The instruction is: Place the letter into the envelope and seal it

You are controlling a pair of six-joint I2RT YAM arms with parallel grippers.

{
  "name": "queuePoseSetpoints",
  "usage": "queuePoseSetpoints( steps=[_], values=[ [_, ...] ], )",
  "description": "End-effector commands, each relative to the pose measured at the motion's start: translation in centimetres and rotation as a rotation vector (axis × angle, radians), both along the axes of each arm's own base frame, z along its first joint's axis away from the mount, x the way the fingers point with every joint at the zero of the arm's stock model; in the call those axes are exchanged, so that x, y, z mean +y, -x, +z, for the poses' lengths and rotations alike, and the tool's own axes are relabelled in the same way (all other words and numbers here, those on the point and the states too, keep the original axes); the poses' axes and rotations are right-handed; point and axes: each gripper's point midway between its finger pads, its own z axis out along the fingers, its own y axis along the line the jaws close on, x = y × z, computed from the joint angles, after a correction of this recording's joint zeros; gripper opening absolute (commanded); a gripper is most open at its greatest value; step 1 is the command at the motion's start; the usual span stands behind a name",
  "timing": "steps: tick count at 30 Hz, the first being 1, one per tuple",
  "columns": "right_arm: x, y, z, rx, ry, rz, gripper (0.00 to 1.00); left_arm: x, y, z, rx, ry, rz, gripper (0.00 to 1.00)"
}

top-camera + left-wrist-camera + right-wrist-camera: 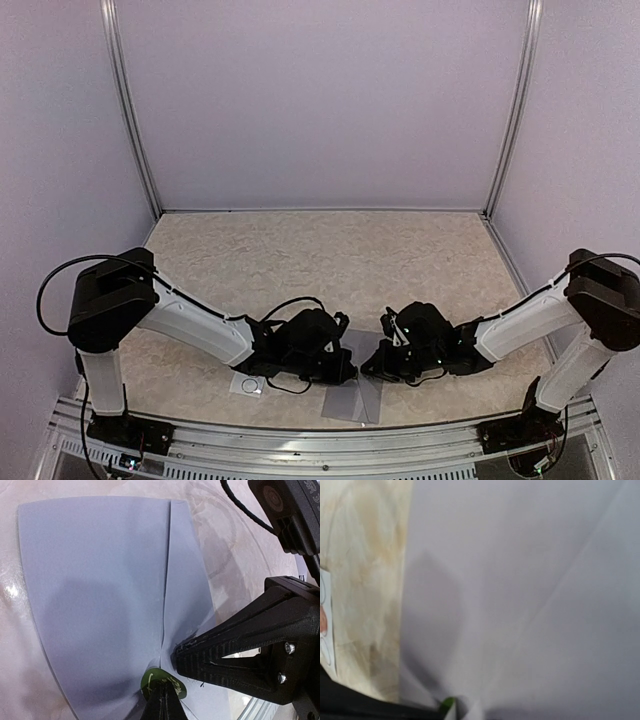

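The grey envelope [352, 402] lies flat at the table's near edge between the two grippers. In the left wrist view the envelope [100, 590] shows a long crease down it and puckers where my left gripper's closed black fingertips are at a green oval sticker. In the top view my left gripper [347, 376] and right gripper [369, 368] nearly touch over it. The right wrist view is filled by grey paper [530, 580] with creases running to a green sticker at my right gripper [452, 707]. No letter can be made out.
A small white sticker card [250, 385] lies left of the envelope and also shows in the right wrist view [325, 625]. The aluminium frame rail [320, 432] runs just below the envelope. The cream marbled table [320, 260] stretches back to the walls.
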Motion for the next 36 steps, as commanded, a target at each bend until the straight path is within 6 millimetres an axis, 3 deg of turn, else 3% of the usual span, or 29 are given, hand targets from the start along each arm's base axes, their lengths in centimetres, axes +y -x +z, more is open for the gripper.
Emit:
queuePoseSetpoints(
  steps=[1,13,25,29,36],
  values=[
    [-2.1,1.6,-3.3,0.087,0.113,-0.012,0.00,3.0,1.1,-4.2,0.046,-0.185,-0.008,0.00],
    [-2.2,1.7,-3.7,0.099,0.122,-0.014,0.00,1.1,0.6,-3.1,0.029,-0.140,-0.027,0.00],
    [-2.4,1.7,-3.8,0.103,0.128,-0.024,0.00,0.8,1.1,-4.3,0.055,-0.153,-0.052,0.00],
    [-2.6,1.4,-2.6,0.073,0.107,-0.045,0.00,2.2,1.5,-5.8,0.081,-0.201,-0.034,0.00],
    [-1.2,0.2,1.9,-0.044,0.012,-0.014,0.00,4.1,2.1,-7.1,0.108,-0.252,-0.017,0.00]
  ],
)
